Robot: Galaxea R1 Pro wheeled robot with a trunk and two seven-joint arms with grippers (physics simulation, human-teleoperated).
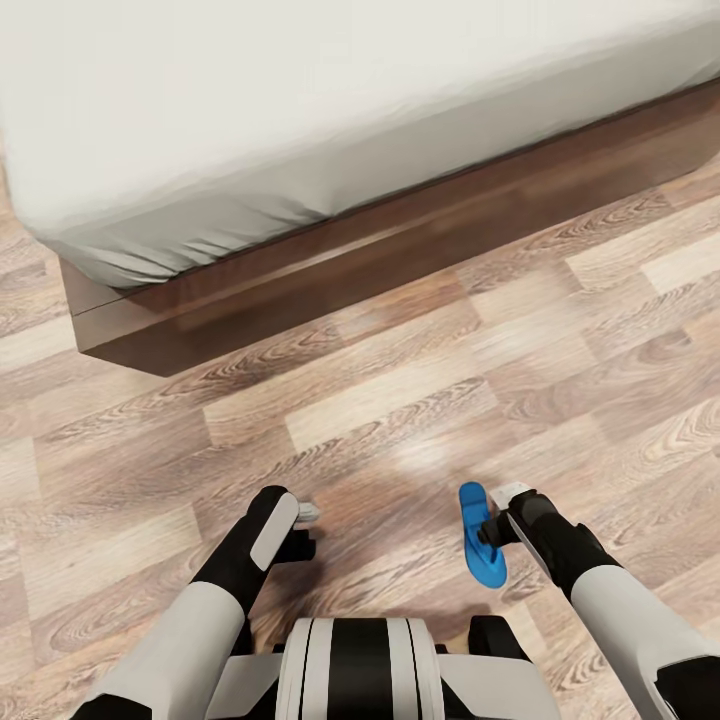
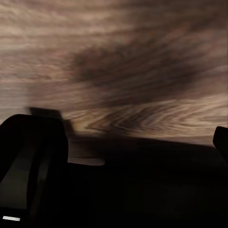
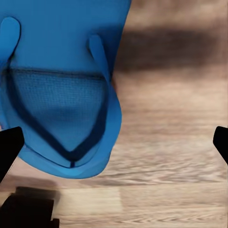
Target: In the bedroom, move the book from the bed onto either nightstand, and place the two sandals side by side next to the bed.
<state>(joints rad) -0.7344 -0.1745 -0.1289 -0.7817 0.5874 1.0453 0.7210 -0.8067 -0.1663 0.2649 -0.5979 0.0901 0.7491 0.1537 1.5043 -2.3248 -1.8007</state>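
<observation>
Bed (image 1: 300,130) across upper frame, on floor (image 1: 400,400). Sandal (image 1: 482,535) lower right of centre, on floor, just beside right gripper (image 1: 500,520); left gripper (image 1: 300,525) lower left of centre.

Head view: high on the robot, tilted steeply down and forward over both arms toward the bed (image 1: 300,120) and the plank floor (image 1: 420,400); left wrist view: very close to the floor (image 2: 123,71), facing it past dark jaws; right wrist view: close above a blue sandal (image 3: 61,95) on the floor; head and right wrist views share that sandal (image 1: 482,535) and adjacent planks.
</observation>
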